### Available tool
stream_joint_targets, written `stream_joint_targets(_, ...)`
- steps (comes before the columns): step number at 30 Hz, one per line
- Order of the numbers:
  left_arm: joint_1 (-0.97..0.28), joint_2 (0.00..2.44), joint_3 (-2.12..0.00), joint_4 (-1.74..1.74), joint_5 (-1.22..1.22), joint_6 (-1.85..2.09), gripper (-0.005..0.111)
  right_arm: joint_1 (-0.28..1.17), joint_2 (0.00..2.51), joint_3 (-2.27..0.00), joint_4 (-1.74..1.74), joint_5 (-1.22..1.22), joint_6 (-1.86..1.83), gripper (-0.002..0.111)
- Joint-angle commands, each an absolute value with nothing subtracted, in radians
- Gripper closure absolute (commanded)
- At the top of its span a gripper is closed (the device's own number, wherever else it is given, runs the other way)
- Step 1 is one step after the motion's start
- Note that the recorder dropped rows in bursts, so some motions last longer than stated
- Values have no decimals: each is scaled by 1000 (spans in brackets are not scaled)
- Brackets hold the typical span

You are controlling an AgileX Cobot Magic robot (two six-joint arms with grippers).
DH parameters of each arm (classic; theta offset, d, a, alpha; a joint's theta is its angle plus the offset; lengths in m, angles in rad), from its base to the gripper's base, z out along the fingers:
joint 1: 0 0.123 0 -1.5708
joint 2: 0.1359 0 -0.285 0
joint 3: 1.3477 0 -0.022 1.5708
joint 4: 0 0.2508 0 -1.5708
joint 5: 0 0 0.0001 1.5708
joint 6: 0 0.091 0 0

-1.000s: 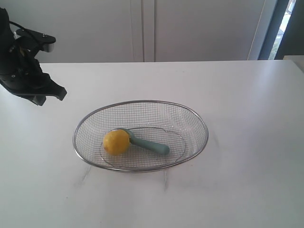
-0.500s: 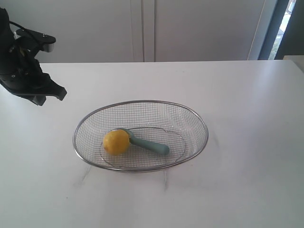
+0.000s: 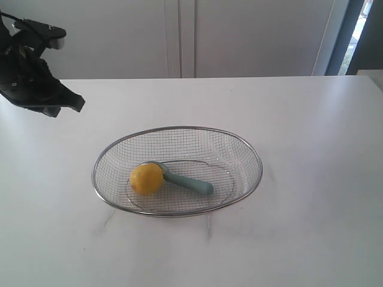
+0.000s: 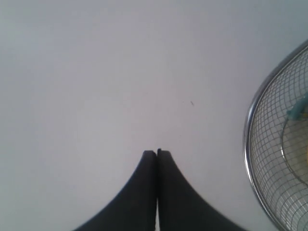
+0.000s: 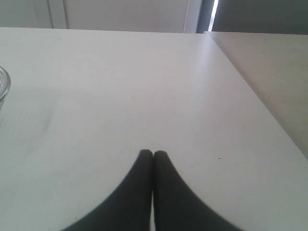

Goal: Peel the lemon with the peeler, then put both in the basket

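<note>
While the lemon (image 3: 146,178) rests inside the basket (image 3: 179,128), it sits on the mesh floor toward the left end as the exterior view shows it. The peeler (image 3: 190,182) lies in the same basket. Its curved teal head touches the lemon and is partly tucked behind it, and its handle runs out to the right, flat on the wire. The lemon's skin reads as even yellow from this side; whether any patch is peeled cannot be told.

The basket stands upright near the middle of the white surface (image 3: 299,119).

The left tool (image 3: 70,104) hangs above the surface at the far left of the exterior view, well apart from the basket, with its dark tip aimed toward the right and a little downward. In the left wrist view its two fingers (image 4: 147,163) are pressed flat against each other from tip to base, clenched and empty. The basket's thick rim and mesh wall curve in at the edge of that picture, with a scrap of teal visible through the wire.

The right tool (image 5: 153,154) does not appear in the exterior view. Its own wrist view shows both fingers meeting tip to tip, likewise clenched and carrying nothing, over bare surface. Only a sliver of the basket's rim shows at that picture's border, well apart from the fingertips.
</note>
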State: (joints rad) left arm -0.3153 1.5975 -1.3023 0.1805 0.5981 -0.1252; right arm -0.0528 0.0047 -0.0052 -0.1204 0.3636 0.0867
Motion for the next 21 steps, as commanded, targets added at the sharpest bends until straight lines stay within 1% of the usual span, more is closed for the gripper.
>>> stream_joint_targets(1,-312,1522,-1284,172,589,-143,107,-51,0,0,-131,347,84,108)
stream_joint_targets(5,-312,1442,-1173,172,433,-148,107,-51,0,0,-131,347,84,108)
stream_joint_targets(8,-312,1395,-1113,164,365,-153,107,-51,0,0,-131,347,84,108)
stream_joint_targets(21,-312,1168,-916,128,323,-161,107,-51,0,0,-131,347,84,108)
